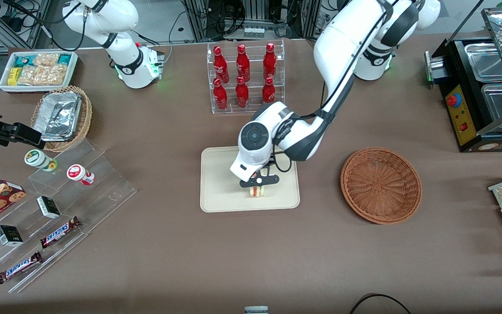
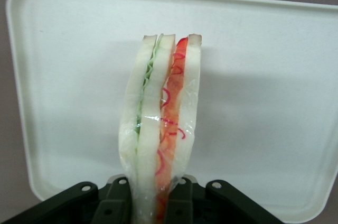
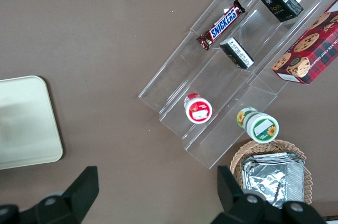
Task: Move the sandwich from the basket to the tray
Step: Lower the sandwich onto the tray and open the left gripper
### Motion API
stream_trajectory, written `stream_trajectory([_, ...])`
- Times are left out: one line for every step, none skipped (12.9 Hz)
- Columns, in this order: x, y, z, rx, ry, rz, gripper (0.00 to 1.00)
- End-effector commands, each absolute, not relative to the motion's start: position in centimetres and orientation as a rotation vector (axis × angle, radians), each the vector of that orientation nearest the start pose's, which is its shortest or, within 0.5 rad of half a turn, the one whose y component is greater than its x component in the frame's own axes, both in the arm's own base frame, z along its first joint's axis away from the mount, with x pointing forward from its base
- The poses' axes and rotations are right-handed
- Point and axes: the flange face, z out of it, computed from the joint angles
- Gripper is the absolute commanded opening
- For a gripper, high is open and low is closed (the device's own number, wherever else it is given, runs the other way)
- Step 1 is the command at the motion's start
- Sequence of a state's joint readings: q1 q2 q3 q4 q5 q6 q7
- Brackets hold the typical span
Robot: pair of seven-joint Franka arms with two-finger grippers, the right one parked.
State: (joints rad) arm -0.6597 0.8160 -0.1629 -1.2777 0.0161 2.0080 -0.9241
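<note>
Pinched upright in the gripper (image 1: 258, 186), the sandwich (image 2: 161, 123) hangs just above the tray (image 1: 220, 192) (the basket (image 1: 381, 185) beside the tray sits bare). Released from edge-on, it will likely topple, perhaps toward the rim.

A clear-wrapped sandwich (image 2: 161, 123) stands on edge, pinched between the dark fingers (image 2: 117, 203) of the left arm's gripper (image 2: 150, 203). Its pale bread slices show a green layer along one seam and a red layer with curly red strands along the other. Beneath it lies the cream tray (image 2: 264, 76) with rounded corners, set on a brownish table (image 2: 10, 192).
</note>
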Motion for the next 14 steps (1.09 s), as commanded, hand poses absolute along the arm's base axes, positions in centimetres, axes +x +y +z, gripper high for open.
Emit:
stream_trajectory([52.5, -53.7, 25.3, -3.124, -0.309, 0.208, 0.0])
stream_trajectory([52.4, -53.7, 25.0, -3.12, -0.328, 0.214, 0.0])
stream_trajectory([52.4, -53.7, 24.9, -3.117, -0.342, 0.216, 0.0])
stream_trajectory([51.1, -54.9, 24.7, -3.113, -0.319, 0.216, 0.0])
stream_trajectory([50.8, -55.1, 24.5, -3.109, -0.33, 0.216, 0.0])
stream_trajectory([50.7, -55.2, 24.2, -3.103, -0.351, 0.219, 0.0])
stream_trajectory([50.6, -55.3, 24.1, -3.101, -0.356, 0.22, 0.0])
stream_trajectory([50.5, -55.3, 24.0, -3.099, -0.356, 0.222, 0.0])
stream_trajectory([50.4, -55.3, 23.4, -3.093, -0.352, 0.227, 0.0])
stream_trajectory([50.4, -55.3, 23.0, -3.09, -0.352, 0.231, 0.0])
stream_trajectory([50.3, -55.3, 22.8, -3.087, -0.351, 0.232, 0.05])
stream_trajectory([50.4, -55.2, 22.6, -3.085, -0.35, 0.232, 0.39])
stream_trajectory([50.5, -55.2, 22.8, -3.087, -0.35, 0.231, 0.95])
stream_trajectory([50.6, -55.1, 22.9, -3.089, -0.351, 0.223, 1.0])
